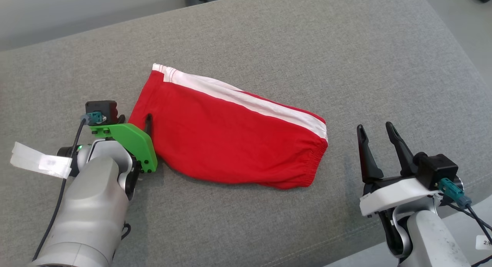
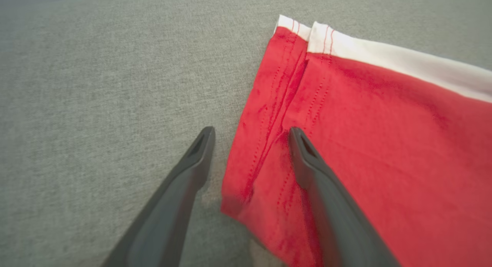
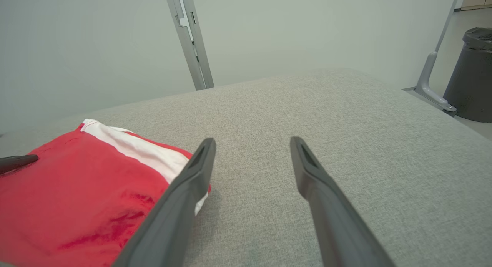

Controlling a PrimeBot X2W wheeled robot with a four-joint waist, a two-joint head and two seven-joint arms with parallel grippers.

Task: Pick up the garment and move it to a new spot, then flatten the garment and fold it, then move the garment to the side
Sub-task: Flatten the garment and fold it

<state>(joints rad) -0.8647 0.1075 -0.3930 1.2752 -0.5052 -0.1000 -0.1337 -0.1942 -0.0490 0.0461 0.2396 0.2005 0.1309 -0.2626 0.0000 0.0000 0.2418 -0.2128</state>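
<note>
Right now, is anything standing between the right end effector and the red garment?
Nothing visible does. Only the bare grey surface lies between the open right end effector and the elastic end of the red garment.

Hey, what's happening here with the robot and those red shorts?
A two-armed robot is working on red shorts with a white side stripe, lying folded on a grey upholstered surface. Its left hand is open at the leg-hem end, one finger over the fabric, the other over the bare surface. Its right hand, also open, sits apart from the waistband end. Nothing is gripped.
</note>
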